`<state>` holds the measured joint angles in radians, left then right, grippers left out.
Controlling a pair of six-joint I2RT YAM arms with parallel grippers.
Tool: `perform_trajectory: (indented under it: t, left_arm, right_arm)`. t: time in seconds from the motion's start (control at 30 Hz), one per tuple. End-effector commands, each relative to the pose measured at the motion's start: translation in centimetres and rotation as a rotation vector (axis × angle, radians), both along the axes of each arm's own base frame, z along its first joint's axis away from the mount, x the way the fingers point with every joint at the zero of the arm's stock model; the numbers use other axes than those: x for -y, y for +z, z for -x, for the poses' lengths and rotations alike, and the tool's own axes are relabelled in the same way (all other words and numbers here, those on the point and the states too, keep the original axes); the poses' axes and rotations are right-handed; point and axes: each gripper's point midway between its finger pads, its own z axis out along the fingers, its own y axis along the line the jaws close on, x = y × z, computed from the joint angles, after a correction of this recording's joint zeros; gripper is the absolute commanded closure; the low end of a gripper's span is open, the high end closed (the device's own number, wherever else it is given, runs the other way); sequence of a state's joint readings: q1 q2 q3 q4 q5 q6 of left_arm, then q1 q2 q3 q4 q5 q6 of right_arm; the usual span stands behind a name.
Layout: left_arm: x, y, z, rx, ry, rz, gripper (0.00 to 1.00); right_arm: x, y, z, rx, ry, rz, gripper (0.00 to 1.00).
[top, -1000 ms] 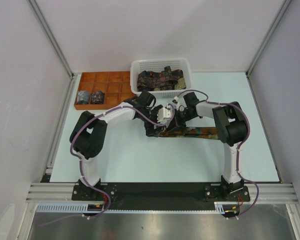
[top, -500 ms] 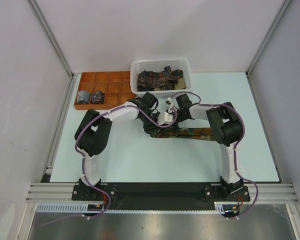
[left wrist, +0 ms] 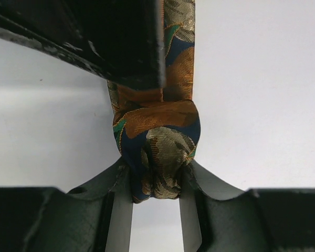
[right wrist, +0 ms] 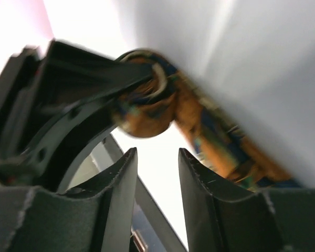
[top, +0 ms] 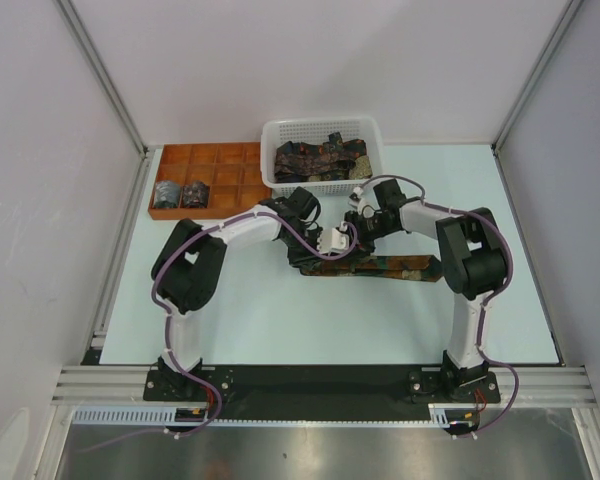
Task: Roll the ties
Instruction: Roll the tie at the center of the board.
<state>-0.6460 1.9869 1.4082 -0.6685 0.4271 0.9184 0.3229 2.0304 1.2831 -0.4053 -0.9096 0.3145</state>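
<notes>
Fingers [left wrist: 121, 210] of the left gripper [left wrist: 156, 173] pinch the rolled end of the tie [left wrist: 157, 126]; its unrolled length runs rightward; the right gripper [right wrist: 156, 155], parted and empty, sits just beside the roll.

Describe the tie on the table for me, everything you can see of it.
The tie is woven, glossy-looking fabric, dark with orange, green, navy and gold motifs. One end is curled into a small roll, pinched between the fingers of the left gripper; the rest lies flat as a narrow strip on the pale table. The right gripper stands open just off the roll.
</notes>
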Motion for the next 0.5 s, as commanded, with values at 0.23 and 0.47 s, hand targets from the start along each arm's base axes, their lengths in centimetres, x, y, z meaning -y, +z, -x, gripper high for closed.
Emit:
perform_trajectory:
  t: [0.23, 0.47]
  left_arm:
    - [0.2, -0.8, 0.0, -0.013, -0.007, -0.042, 0.59]
    - [0.4, -0.7, -0.1, -0.015, -0.004, -0.033, 0.57]
  right_arm:
    - [-2.8, 1.4, 0.9, -0.032, 0.017, -0.099, 0.56]
    - [-3.1, -0.9, 0.1, -0.02, 0.016, -0.051, 0.74]
